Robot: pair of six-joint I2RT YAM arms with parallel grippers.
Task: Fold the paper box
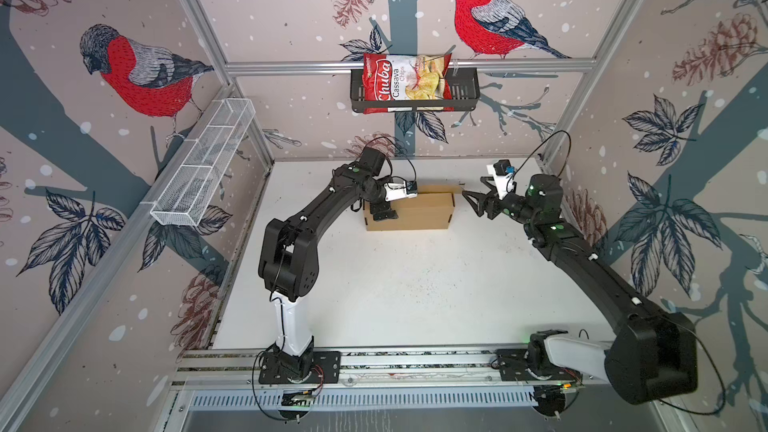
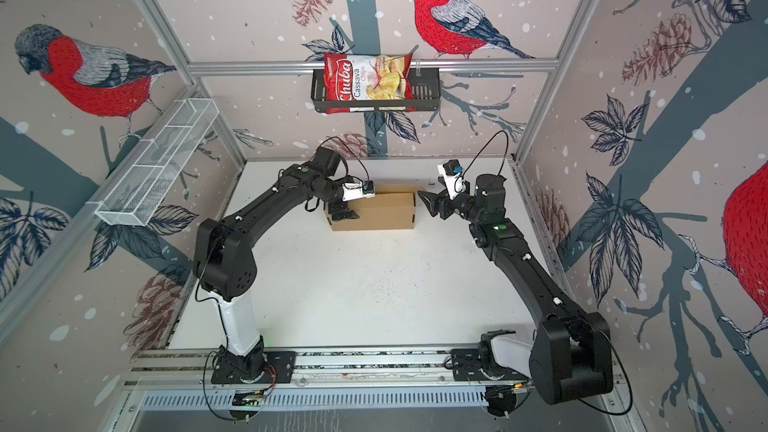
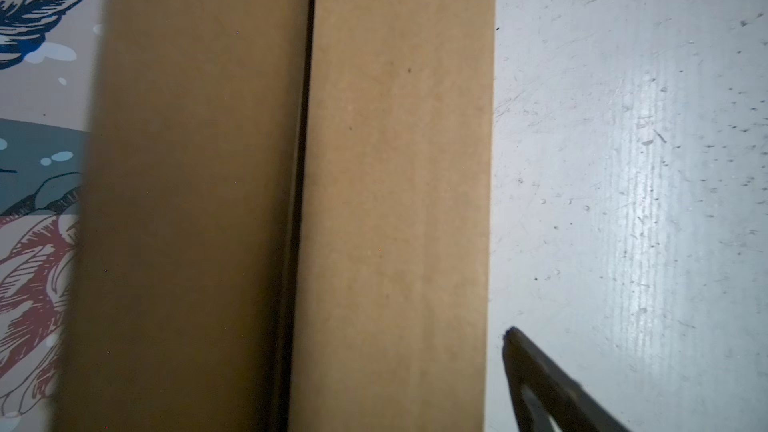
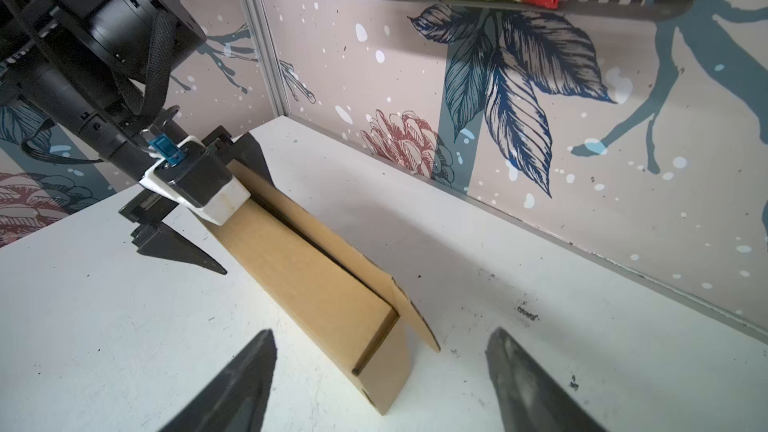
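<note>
The paper box [image 1: 415, 214] [image 2: 378, 214] is a long brown cardboard box lying at the back of the white table. Along its back side a long panel [image 4: 332, 238] slants, with a dark gap between it and the box's top. My left gripper [image 1: 384, 207] [image 2: 345, 211] is open and straddles the box's left end; one finger [image 3: 540, 380] stays just off the front side, the other is hidden behind cardboard [image 3: 395, 201]. My right gripper [image 1: 471, 203] [image 4: 382, 334] is open just right of the box. The box's right end [image 4: 386, 371] lies lower than its fingers, untouched.
A red chips bag [image 1: 405, 83] sits in a black wire basket [image 1: 465, 93] on the back wall. A white mesh basket [image 1: 203, 164] hangs on the left wall. The back wall [image 4: 540, 201] stands close behind the box. The arms' rail [image 1: 415, 361] runs along the front.
</note>
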